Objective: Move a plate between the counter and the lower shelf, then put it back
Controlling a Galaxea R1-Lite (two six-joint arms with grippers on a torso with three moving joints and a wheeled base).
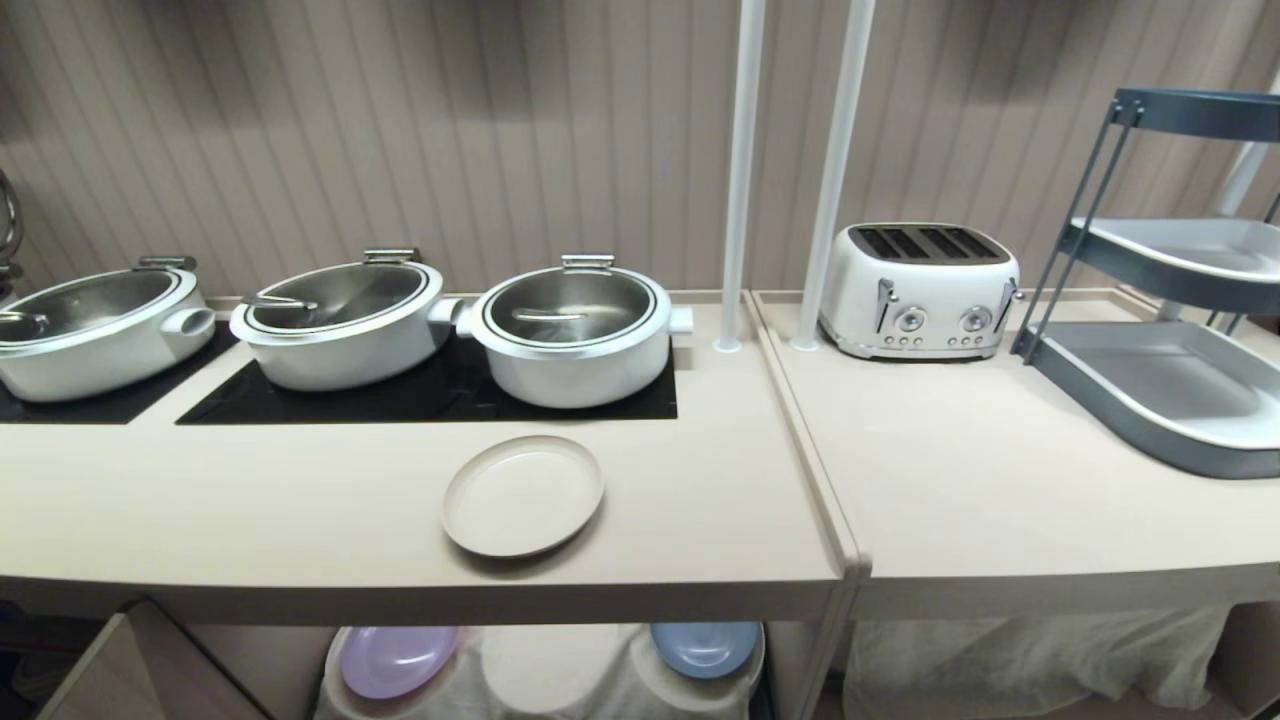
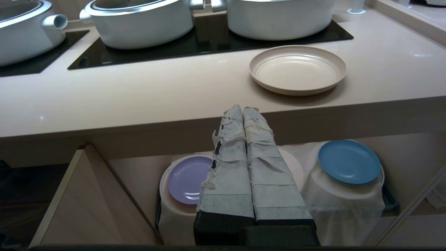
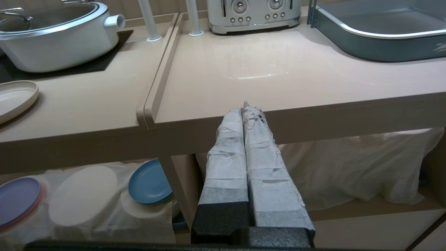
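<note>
Head view first: the cream plate lies flat on the counter, near its front edge and just in front of the black cooktop panel, on which white lidded pots stand in a row. Below the worktop the lower shelf shows a white cloth with a lilac plate on the left hump and a blue plate on the right one — the middle hump is bare. To the right, on the neighbouring worktop, sit a white toaster and a grey tiered rack; neither arm appears in this view. Left wrist view: the left gripper hangs in front of the counter's edge, its tape-wrapped fingers pressed together with nothing between them, well short of the plate, which rests untouched on the worktop above and to one side. The lilac plate and blue plate sit on their cloth-covered humps in the cubby beyond the fingers. Right wrist view: the right gripper is likewise closed and empty — its taped fingers meet along their whole length — and it points at the front edge of the toaster's worktop. Only a slice of the cream plate shows at the frame's edge, still on the counter.
</note>
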